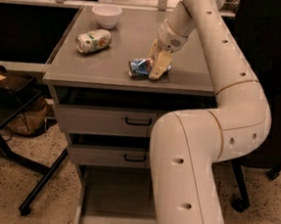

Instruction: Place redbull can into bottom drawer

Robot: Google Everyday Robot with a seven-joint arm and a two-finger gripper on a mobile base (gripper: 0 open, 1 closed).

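Gripper (156, 62) at right end of redbull can (140, 67), lying on table (111, 57); can't tell if jaws pinch it. Risk: off-centre hold on dented can → slip, drop short of bottom drawer (116, 195) below.

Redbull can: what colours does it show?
Blue and silver, clearest in the camera view; the gripper is at the can on the cabinet top.

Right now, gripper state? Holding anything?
Gripper: down at the right end of the redbull can lying on the cabinet top; open, closed or holding it cannot be told.
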